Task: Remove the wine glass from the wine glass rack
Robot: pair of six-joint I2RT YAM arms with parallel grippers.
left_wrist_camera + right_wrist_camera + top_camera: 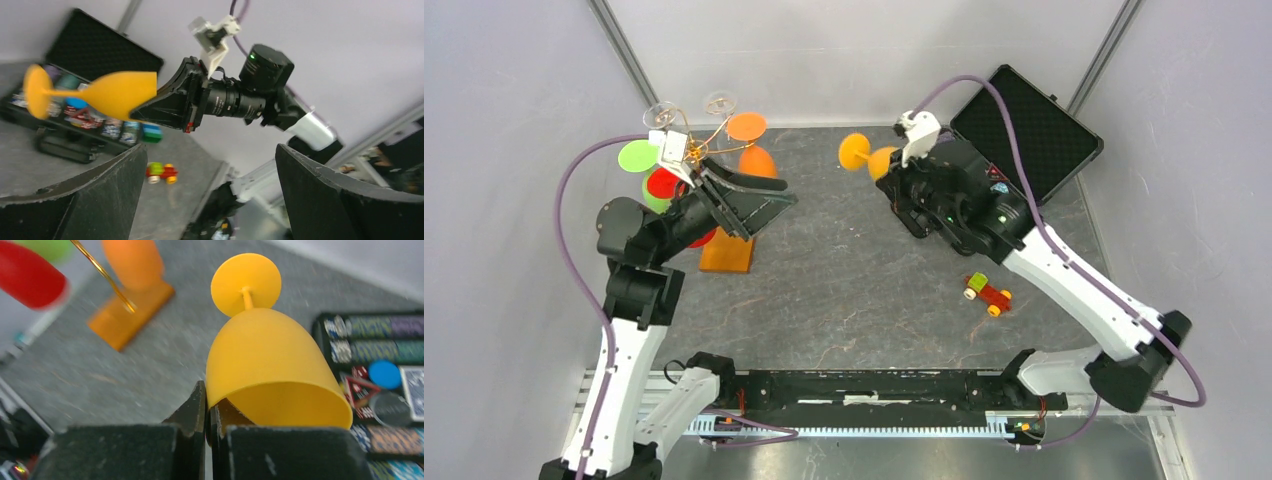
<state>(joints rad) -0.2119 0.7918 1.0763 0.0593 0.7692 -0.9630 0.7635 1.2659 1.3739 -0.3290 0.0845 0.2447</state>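
Grey marbled tabletop [854, 290], upper centre: right gripper [207, 401] clamped on yellow wine glass [265, 355] rim; left gripper [779, 193] spread apart beside wine glass rack [724, 255].

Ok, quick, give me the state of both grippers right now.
Left gripper: open, holding nothing.
Right gripper: shut on the rim of the yellow wine glass.

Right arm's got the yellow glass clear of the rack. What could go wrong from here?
1. The right end effector pinches only one side of the yellow wine glass at its rim, with the glass sticking out sideways; it could pivot or slip out.
2. The open left end effector sits close by the wine glass rack, with the red glass and green glass hanging there; a careless move could knock them.
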